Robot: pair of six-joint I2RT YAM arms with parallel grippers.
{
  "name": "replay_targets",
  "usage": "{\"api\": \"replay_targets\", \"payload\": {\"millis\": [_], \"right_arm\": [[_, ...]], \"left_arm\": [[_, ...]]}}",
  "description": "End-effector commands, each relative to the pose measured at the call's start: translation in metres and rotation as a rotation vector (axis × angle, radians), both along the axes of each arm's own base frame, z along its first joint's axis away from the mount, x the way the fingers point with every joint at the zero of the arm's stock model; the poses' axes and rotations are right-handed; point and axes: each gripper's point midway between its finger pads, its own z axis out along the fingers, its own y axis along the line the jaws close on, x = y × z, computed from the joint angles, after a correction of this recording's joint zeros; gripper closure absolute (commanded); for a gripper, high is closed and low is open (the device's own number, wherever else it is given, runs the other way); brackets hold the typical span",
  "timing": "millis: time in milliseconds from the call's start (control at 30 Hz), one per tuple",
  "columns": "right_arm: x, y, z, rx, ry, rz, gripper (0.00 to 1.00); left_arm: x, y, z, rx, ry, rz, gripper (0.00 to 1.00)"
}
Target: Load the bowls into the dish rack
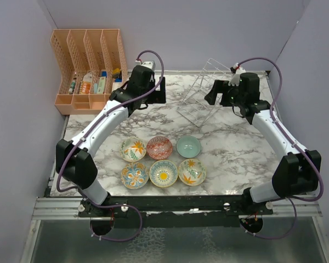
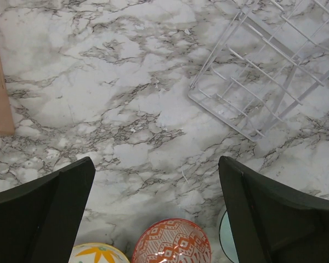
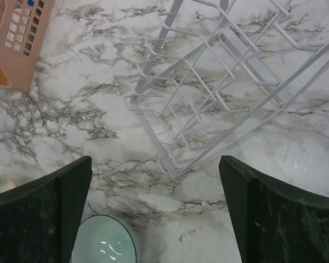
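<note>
Six small patterned ceramic bowls [image 1: 159, 147] sit in two rows on the white marble table [image 1: 236, 148], apart from the white thin-wire dish rack [image 1: 205, 90] behind them. The left gripper [image 2: 156, 170] and right gripper [image 3: 156, 164] hover wide open, empty.

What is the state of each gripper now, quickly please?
Left gripper: open, holding nothing.
Right gripper: open, holding nothing.

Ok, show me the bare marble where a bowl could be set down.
Bare marble runs between the orange organizer and the dish rack, and on down to the bowls. Another open patch lies right of the teal bowl, toward the right arm. The two rows of bowls are packed tight.
</note>
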Motion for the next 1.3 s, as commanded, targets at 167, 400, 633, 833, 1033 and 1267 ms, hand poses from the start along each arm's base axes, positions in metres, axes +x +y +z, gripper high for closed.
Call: {"api": "replay_targets", "payload": {"millis": [167, 400, 633, 833, 1033, 1267], "right_arm": [[0.008, -0.010, 0.011, -0.023, -0.026, -0.043, 0.01], [0.010, -0.038, 0.012, -0.093, -0.004, -0.188, 0.01], [0.000, -0.059, -0.008, -0.102, 0.079, -0.272, 0.01], [-0.020, -0.095, -0.036, -0.031, 0.160, -0.355, 0.01], [-0.036, -0.095, -0.054, -0.004, 0.206, -0.361, 0.01], [-0.050, -0.100, -0.065, 0.000, 0.228, -0.379, 0.01]], "left_arm": [[-0.024, -0.028, 0.042, -0.115, -0.223, -0.263, 0.01], [-0.069, -0.081, 0.031, -0.152, -0.226, -0.463, 0.01], [-0.109, -0.144, -0.003, -0.071, -0.167, -0.633, 0.02], [-0.144, -0.178, -0.048, 0.060, -0.069, -0.760, 0.07], [-0.158, -0.203, -0.092, 0.159, 0.039, -0.799, 0.19], [-0.172, -0.218, -0.124, 0.225, 0.129, -0.759, 0.28]]}}
